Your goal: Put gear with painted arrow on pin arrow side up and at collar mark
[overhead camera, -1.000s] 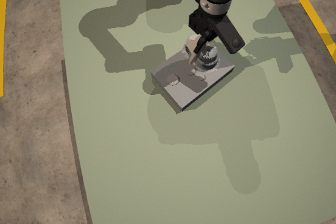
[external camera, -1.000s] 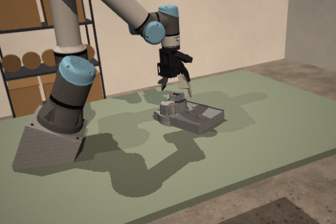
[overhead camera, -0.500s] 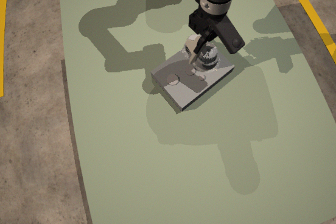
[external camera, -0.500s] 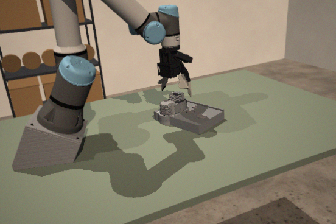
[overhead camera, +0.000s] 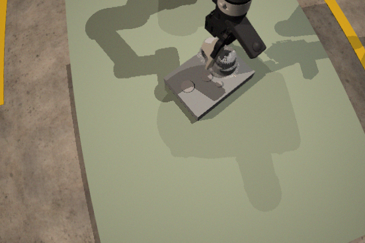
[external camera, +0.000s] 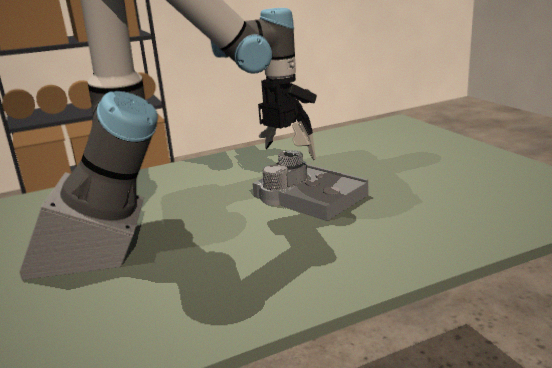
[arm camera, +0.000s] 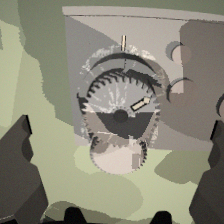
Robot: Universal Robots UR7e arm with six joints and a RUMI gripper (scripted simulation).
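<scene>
The gear with the painted arrow (arm camera: 120,107) sits on the pin on the grey base plate (overhead camera: 208,85), arrow side up. In the wrist view its arrow (arm camera: 141,104) points to the upper right, while the tan mark on the collar (arm camera: 123,42) lies straight up, so the two are apart in angle. The gear also shows in the top and exterior views (overhead camera: 226,59) (external camera: 290,158). My gripper (arm camera: 120,119) (overhead camera: 222,52) (external camera: 289,149) hangs open and empty just above the gear, with a finger on each side and clear of it.
A second gear (arm camera: 117,156) (external camera: 274,176) stands meshed at the plate's edge beside the first. The plate has round recesses (overhead camera: 188,86) on its nearer half. The arm's base (external camera: 80,234) stands at the table's left end.
</scene>
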